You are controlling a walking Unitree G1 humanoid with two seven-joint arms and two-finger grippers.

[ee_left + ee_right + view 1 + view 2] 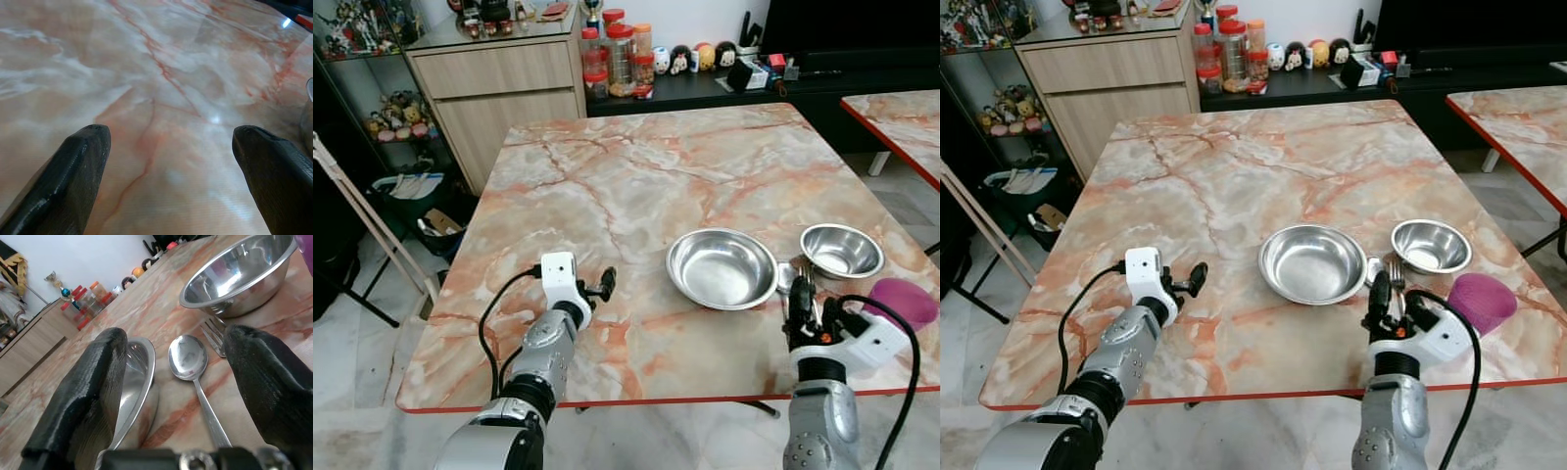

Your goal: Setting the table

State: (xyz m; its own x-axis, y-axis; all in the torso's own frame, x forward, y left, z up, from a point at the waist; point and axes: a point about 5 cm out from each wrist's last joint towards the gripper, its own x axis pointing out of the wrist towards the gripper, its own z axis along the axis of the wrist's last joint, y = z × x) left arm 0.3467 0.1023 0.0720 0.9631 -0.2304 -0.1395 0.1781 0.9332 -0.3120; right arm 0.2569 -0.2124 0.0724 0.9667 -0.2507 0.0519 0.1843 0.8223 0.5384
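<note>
Marble-patterned table (636,186) with red edge. Large steel bowl (722,267) sat toward the near right of the top; small steel bowl (841,250) stood to its right, apart from it. A purple cup (904,300) lay near the right-hand near edge.

Spoon (188,360) and fork (213,334) lay flat on the marble in the gap between the two bowls, side by side. Spoon's long axis ran roughly from the near table edge toward the far side: bowl end pointed away from the robot, handle back toward the right gripper (800,304). Fork tines pointed the same way, just short of the small bowl's base.

Right gripper was low over the spoon handle, fingers spread wide to either side of it, gripping nothing. Left gripper (606,283) hovered over bare marble at the near left, its fingers (80,166) also parted and empty.
</note>
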